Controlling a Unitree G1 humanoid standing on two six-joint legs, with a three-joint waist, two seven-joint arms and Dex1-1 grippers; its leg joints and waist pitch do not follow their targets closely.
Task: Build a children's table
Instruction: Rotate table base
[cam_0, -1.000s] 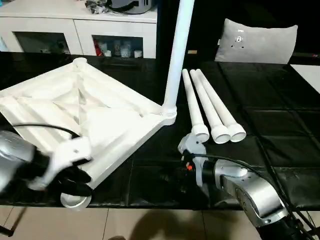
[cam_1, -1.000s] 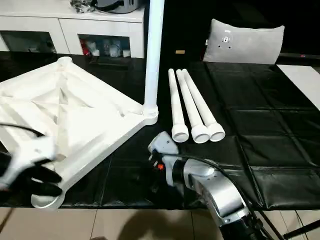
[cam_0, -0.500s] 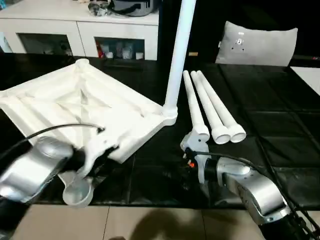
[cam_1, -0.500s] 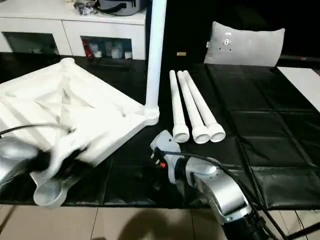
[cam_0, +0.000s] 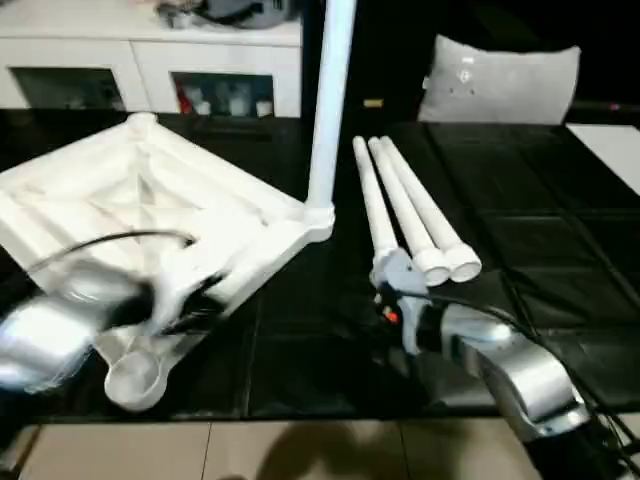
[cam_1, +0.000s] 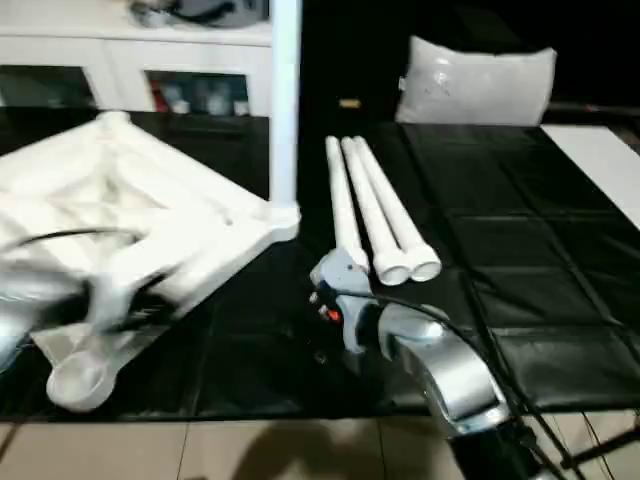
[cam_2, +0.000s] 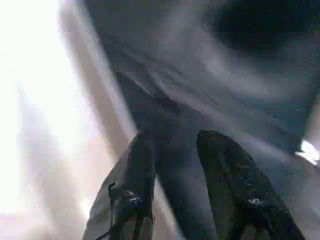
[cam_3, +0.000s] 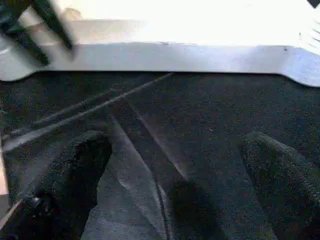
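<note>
I count one top (cam_0: 150, 215), lying with the ribbed side up. I count four legs: one leg (cam_0: 330, 100) stands upright in a corner socket of the top, and three legs (cam_0: 405, 205) lie side by side on the black mat (cam_0: 540, 240). On the top I can see three corner sockets: one with the upright leg, one far socket (cam_0: 141, 122) and one near socket (cam_0: 135, 375). I cannot see the fourth corner. There is one pillow (cam_0: 500, 85) and one cabinet (cam_0: 150, 60). I see two arms, the left arm (cam_0: 60, 330) and the right arm (cam_0: 500, 365).
</note>
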